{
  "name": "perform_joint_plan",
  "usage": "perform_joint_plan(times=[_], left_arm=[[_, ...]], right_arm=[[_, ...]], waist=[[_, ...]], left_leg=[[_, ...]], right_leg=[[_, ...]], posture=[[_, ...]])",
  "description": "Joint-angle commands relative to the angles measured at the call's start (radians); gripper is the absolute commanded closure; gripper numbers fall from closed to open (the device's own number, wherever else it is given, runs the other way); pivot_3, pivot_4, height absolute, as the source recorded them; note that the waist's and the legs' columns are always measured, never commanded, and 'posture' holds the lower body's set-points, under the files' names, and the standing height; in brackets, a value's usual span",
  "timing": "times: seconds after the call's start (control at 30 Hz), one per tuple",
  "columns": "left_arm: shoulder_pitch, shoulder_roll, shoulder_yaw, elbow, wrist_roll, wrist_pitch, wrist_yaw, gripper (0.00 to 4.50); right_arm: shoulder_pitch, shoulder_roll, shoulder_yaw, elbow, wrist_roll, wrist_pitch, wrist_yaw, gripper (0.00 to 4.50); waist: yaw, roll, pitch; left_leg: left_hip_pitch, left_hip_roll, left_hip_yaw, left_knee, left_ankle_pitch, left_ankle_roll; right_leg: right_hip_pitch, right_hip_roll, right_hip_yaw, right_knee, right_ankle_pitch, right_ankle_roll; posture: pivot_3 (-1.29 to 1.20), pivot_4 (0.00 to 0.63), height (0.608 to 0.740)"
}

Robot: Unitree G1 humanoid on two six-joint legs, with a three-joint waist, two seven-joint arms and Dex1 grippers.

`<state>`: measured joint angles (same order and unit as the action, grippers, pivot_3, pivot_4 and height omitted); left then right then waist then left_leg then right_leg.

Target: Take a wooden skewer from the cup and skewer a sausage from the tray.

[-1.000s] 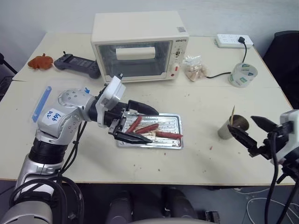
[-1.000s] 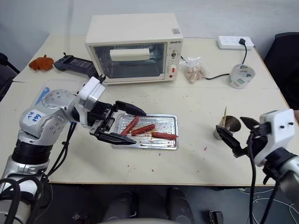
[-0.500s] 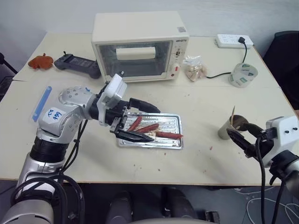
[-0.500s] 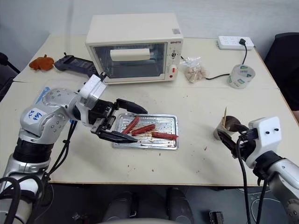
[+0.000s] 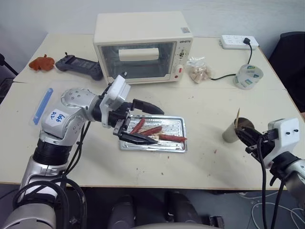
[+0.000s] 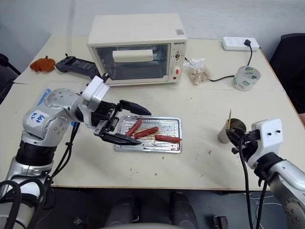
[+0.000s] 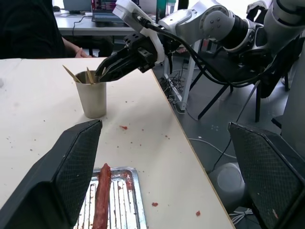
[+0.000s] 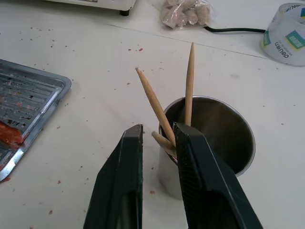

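A cream table holds a small toaster oven (image 5: 142,45) at the back and a shiny metal tray (image 5: 176,126) in the middle with three sausages. The slimmest sausage (image 5: 171,138) lies towards the tray's right end.

The left gripper (image 5: 143,124) hangs over the tray's left end, just as it did a second ago, its two black fingers spread wide and empty.

The change is on the right. The right gripper (image 8: 157,138), which a second ago stood back from the metal cup (image 8: 209,143) with its fingers well apart, now sits at the cup's rim with the fingers drawn narrow. In the right wrist view, a leaning wooden skewer (image 8: 153,106) passes through the slim gap between them, beside a second, more upright stick (image 8: 189,81). Whether the fingers actually pinch the skewer cannot be told.

The pick-up looks under way; the skewer is still in the cup, and no sausage is pierced yet.
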<state>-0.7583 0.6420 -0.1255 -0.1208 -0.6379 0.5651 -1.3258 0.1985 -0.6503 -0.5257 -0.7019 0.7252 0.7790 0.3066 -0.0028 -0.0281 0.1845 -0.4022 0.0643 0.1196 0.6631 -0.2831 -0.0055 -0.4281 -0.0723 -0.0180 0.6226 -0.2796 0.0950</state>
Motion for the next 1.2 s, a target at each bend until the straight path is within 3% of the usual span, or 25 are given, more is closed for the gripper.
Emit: perform_joint_plan(times=[0.03,0.1,0.27,0.4,0.57,0.8,1.03,1.1,1.2], left_arm=[[-0.023,-0.004,0.017,-0.001,0.005,-0.018,-0.009,0.00],[-0.027,-0.006,0.016,0.002,0.006,-0.020,-0.010,0.00],[-0.038,-0.017,0.016,0.009,0.010,-0.022,-0.010,0.00],[-0.042,-0.025,0.018,0.012,0.011,-0.023,-0.007,0.00],[-0.036,-0.043,0.017,0.014,0.017,-0.034,0.000,0.00],[-0.033,-0.069,0.013,0.018,0.026,-0.050,0.010,0.00],[-0.028,-0.095,0.023,0.031,0.029,-0.065,0.039,0.00],[-0.027,-0.119,0.038,0.036,0.026,-0.071,0.076,0.00],[-0.031,-0.163,0.066,0.043,0.018,-0.080,0.141,0.00]], right_arm=[[-0.013,0.007,-0.020,-0.007,-0.009,-0.025,-0.005,3.34],[-0.017,0.008,-0.021,-0.005,-0.009,-0.026,-0.005,3.34],[-0.032,0.009,-0.032,-0.010,-0.001,-0.027,-0.012,4.45],[-0.044,-0.022,-0.072,-0.035,0.027,-0.002,-0.016,4.45],[-0.095,-0.113,-0.204,-0.058,0.168,0.078,-0.019,4.45],[-0.127,-0.232,-0.288,-0.071,0.312,0.169,-0.032,4.45],[-0.245,-0.546,-0.518,0.105,0.632,0.344,0.012,4.45],[-0.291,-0.628,-0.534,0.187,0.728,0.380,0.012,4.45],[-0.337,-0.679,-0.480,0.289,0.997,0.335,-0.097,4.45]], waist=[[0.000,0.000,0.000],[0.000,0.000,0.000],[0.000,0.000,0.000],[0.000,0.000,0.000],[0.000,0.000,0.000],[0.001,0.000,0.000],[0.000,0.001,0.001],[0.001,0.001,0.001],[0.001,0.001,0.001]], left_leg=[[0.000,0.000,0.000,0.000,0.000,0.000],[0.000,0.000,0.000,0.000,0.000,0.000],[0.000,0.000,0.000,0.000,0.000,0.000],[0.000,0.000,0.000,0.000,0.000,0.000],[0.000,0.000,0.000,0.001,0.000,0.000],[0.000,0.000,0.000,0.001,0.000,0.000],[0.000,0.000,-0.002,0.001,0.000,0.000],[0.000,0.000,-0.002,0.001,0.000,0.000],[-0.001,0.000,-0.002,0.001,0.000,0.000]], right_leg=[[0.000,0.000,0.000,0.000,0.000,0.000],[0.000,0.000,0.000,0.000,0.000,0.000],[0.000,0.000,0.000,0.000,0.000,0.000],[0.000,0.000,0.000,0.000,0.000,0.000],[0.000,0.000,0.001,0.001,0.000,0.000],[0.000,0.000,0.000,0.001,0.000,0.000],[0.000,0.000,0.001,0.001,0.000,0.001],[0.001,0.000,0.000,0.000,0.000,0.000],[0.001,0.000,0.000,0.000,0.000,0.000]], posture=[[0.00,0.150,0.740],[0.00,0.150,0.740],[0.00,0.150,0.740],[0.00,0.150,0.740],[0.00,0.150,0.740],[0.00,0.150,0.740],[0.00,0.150,0.740],[0.00,0.150,0.740],[0.00,0.150,0.740]])
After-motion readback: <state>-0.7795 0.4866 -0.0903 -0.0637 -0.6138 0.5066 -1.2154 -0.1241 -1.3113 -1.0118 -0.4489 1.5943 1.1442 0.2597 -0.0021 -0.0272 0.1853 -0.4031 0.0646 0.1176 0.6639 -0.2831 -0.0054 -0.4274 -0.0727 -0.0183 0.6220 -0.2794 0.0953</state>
